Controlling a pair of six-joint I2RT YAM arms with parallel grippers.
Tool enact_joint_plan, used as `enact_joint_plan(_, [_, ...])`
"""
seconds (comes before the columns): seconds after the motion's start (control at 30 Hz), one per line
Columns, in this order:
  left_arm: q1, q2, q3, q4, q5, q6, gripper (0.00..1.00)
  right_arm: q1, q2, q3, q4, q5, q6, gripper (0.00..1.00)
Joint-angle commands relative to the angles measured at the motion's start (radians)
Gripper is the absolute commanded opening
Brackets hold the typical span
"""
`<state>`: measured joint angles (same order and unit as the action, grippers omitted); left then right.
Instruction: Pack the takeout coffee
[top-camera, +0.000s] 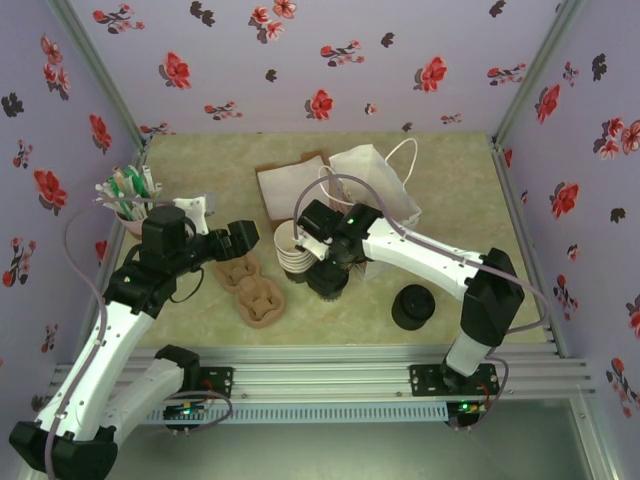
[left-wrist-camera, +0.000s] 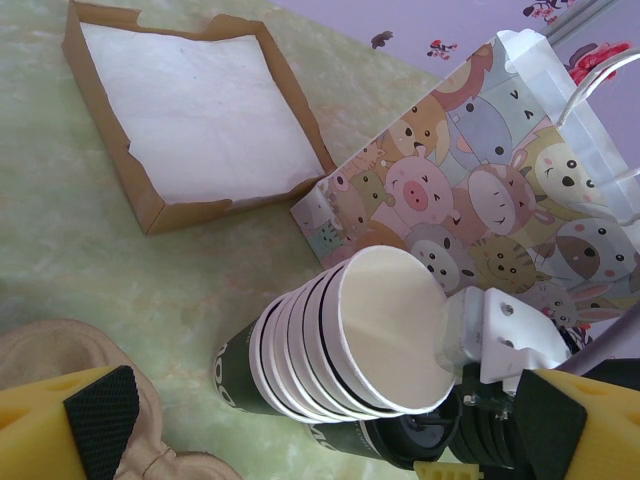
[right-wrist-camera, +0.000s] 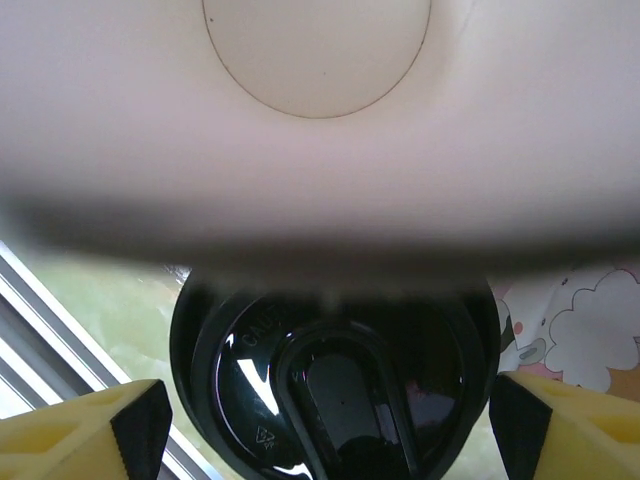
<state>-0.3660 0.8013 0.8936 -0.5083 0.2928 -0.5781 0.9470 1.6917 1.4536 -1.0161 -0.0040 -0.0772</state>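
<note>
Logging the top view first: we find the takeout coffee (top-camera: 327, 281) upright on the table (top-camera: 450, 200), pressed against the near side of the stack of lidless cups (top-camera: 292, 250), with the paper bag (top-camera: 378, 178) just behind them. The right tool (top-camera: 322, 262) hangs over the coffee, reaching in from the right. We judge that this angle is chosen because the stack blocks the far side. The left tool (top-camera: 240, 240) hovers released above the pulp cup carrier (top-camera: 252, 290), holding nothing. We read it as parked clear of the other arm's work. The pile of spare lids (top-camera: 412, 307) sits well apart to the right.

Left wrist view: its yellow fingers (left-wrist-camera: 90, 425) stand wide at the lower corners, empty. The stack crosses the middle, cream inside showing. The napkin box (left-wrist-camera: 200, 110) and the cartoon-printed side of the bag lie beyond.

Right wrist view: the black lid (right-wrist-camera: 330, 390) sits centred between the pads (right-wrist-camera: 135, 425), with the jaws spread to either flank. We cannot tell whether the pads touch it. No squeeze is evident, so we record this tool as released and poised to grasp. A cream cup interior blurs across the top, so the stack is very near and a careless lift could topple it. The coffee is not yet in the bag.
</note>
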Motion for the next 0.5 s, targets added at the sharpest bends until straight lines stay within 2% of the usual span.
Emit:
enact_joint_plan(0.0, [0.002, 0.002, -0.012, 0.027, 0.018, -0.015, 0.99, -0.005, 0.013, 0.015, -0.012, 0.005, -0.017, 0.85])
enact_joint_plan(0.13, [0.002, 0.001, -0.009, 0.026, 0.018, -0.015, 0.99, -0.006, 0.016, 0.013, -0.01, 0.012, -0.016, 0.84])
enact_joint_plan(0.3, [0.001, 0.001, -0.007, 0.028, 0.017, -0.014, 0.99, -0.006, 0.022, 0.006, -0.01, 0.01, -0.011, 0.75])
enact_joint_plan(0.47, [0.002, 0.001, -0.007, 0.026, 0.018, -0.014, 0.99, -0.005, 0.017, 0.002, -0.007, 0.006, -0.003, 0.72])
